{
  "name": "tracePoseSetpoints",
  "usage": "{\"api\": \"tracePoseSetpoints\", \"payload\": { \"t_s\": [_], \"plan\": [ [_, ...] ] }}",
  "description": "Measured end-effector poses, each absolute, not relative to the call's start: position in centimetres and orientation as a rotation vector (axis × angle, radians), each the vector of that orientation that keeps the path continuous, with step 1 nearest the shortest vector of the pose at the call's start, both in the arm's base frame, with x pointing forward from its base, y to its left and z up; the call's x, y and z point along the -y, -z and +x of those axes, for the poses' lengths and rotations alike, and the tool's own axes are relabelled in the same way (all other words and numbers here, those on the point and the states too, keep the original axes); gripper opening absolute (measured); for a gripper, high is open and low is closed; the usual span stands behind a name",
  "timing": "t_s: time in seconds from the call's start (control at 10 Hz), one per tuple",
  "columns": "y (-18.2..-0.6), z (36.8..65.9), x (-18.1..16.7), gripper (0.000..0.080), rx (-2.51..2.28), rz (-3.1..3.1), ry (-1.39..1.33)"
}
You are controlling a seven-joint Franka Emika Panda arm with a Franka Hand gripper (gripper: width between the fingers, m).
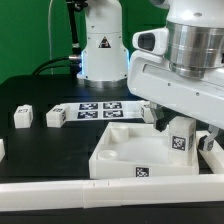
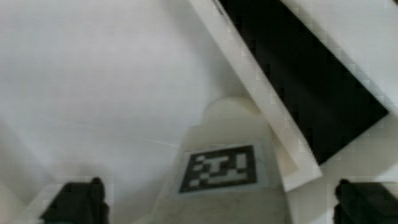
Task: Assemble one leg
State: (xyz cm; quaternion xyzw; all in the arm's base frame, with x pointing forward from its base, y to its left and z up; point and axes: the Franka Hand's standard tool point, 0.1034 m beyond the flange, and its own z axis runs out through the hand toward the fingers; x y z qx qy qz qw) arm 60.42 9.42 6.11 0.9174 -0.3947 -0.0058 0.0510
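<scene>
One small white plastic rectangular leg (image 1: 180, 141) with a black-and-white square marker tag on its face sits directly under the end effector (image 1: 181, 131), over the large flat white square tabletop (image 1: 120, 148) with its raised rim. In the wrist view the same leg (image 2: 226, 160) lies between the two dark fingertips (image 2: 75, 202), which stand well apart on either side of it; the pads do not press on it, so it is not held. The leg's long axis appears to run away from the wrist camera, roughly along the approach line, so the coming move probably turns on lining that axis up with a corner of the tabletop.

Two more white blocks (image 1: 24, 117) with tags lie on the black desk (image 1: 50, 145) at about nine o'clock from the tabletop, well apart from the arm. A thin white marker board (image 1: 98, 108) lies at about eleven o'clock.

No brand or readable writing shows; the only markings are the square coded tags, including one on the tabletop's near wall (image 1: 142, 172), and a triangular warning sign on the robot's base.
</scene>
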Motion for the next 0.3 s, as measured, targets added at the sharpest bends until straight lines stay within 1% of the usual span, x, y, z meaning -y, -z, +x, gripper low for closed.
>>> {"api": "tracePoseSetpoints", "payload": {
  "t_s": [0.3],
  "plan": [
    [-6.11,60.42,-9.42,0.0649,1.201,2.792,0.018]
  ]
}}
